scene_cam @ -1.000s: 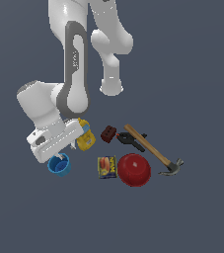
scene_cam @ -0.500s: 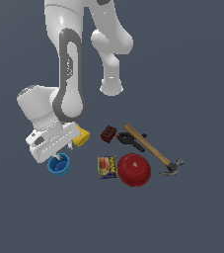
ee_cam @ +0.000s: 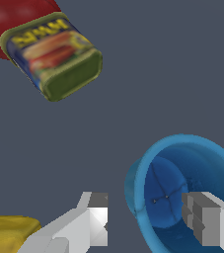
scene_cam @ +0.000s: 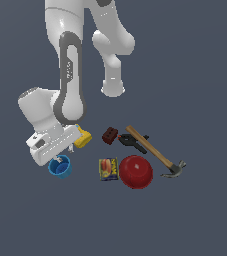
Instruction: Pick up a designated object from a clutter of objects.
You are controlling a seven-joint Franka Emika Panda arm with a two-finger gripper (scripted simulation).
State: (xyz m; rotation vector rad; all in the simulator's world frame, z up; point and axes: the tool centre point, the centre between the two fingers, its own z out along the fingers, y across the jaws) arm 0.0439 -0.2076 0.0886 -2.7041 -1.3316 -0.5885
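Note:
The small blue cup (scene_cam: 60, 168) stands upright at the exterior view's left end of the clutter. In the wrist view it (ee_cam: 182, 163) shows its hollow darker inside. My gripper (scene_cam: 61, 159) is right above it and open. In the wrist view my gripper (ee_cam: 145, 217) straddles the cup's near wall: one fingertip (ee_cam: 96, 215) is outside the cup, the other (ee_cam: 202, 217) is inside the hollow. Neither fingertip visibly presses the wall. The cup rests on the floor.
The yellow bottle (scene_cam: 83, 138) lies just behind my hand, mostly hidden. The yellow-and-blue tin (scene_cam: 108, 169) and red bowl (scene_cam: 136, 171) lie to the cup's right in the exterior view. The dark red block (scene_cam: 110, 135) and black clamp (scene_cam: 130, 141) are behind them, and the hammer (scene_cam: 155, 152) is farther right.
My hand has come down a little onto the blue cup, covering more of the yellow bottle. The yellow bottle has tipped over; the cup and the other objects have not moved.

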